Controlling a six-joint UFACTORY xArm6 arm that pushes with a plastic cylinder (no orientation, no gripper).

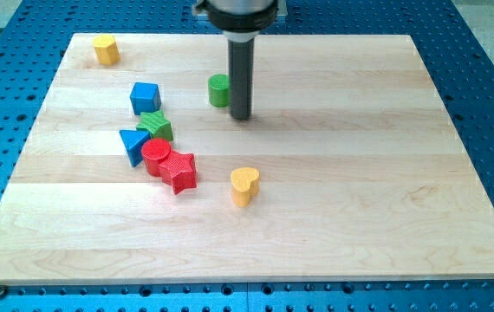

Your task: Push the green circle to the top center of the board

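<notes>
The green circle stands on the wooden board, above the board's middle and a little left of centre. My tip rests on the board just right of the green circle and slightly below it. The rod covers the circle's right edge, so I cannot tell whether they touch.
A blue cube, a green star, a blue triangle, a red circle and a red star cluster left of centre. A yellow heart lies below the middle. A yellow block sits at the top left corner.
</notes>
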